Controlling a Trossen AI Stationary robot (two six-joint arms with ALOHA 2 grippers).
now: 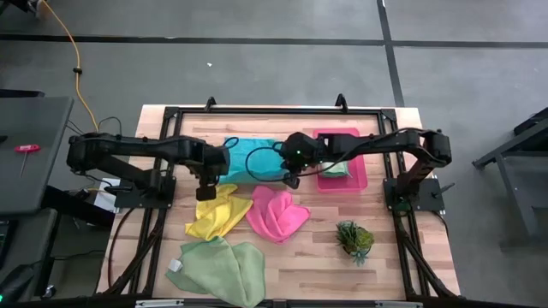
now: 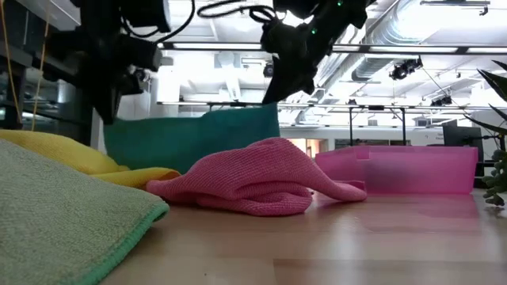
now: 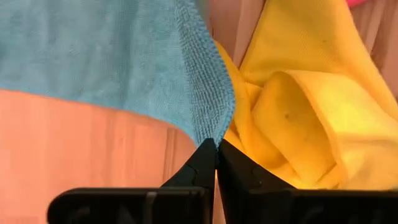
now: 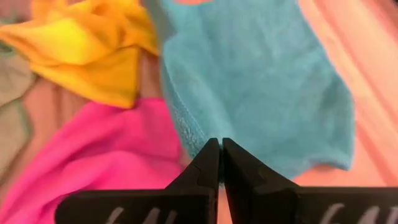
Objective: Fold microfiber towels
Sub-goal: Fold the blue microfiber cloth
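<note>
The fuzzy teal microfiber towel (image 1: pixel 250 159) is held raised above the wooden table (image 1: pixel 308 252), a corner pinched in each closed gripper: left gripper (image 3: pixel 216 147), right gripper (image 4: pixel 221 146). Its lower edge is hidden in the low view behind the crumpled hot pink towel (image 2: pixel 257 186). Only the high view shows a folded green cloth (image 1: pixel 336 170) in the pink plastic tray (image 1: pixel 360 180).

Both tools, left (image 1: pixel 206 186) and right (image 1: pixel 292 177), flank the teal towel (image 1: pixel 250 159).

Four loose towels: one teal (image 1: pixel 251 159), one yellow (image 1: pixel 217 214), one pink (image 1: pixel 276 214), one green (image 1: pixel 224 267); one pink tray (image 1: pixel 360 178); one plant (image 1: pixel 354 239); two arms
</note>
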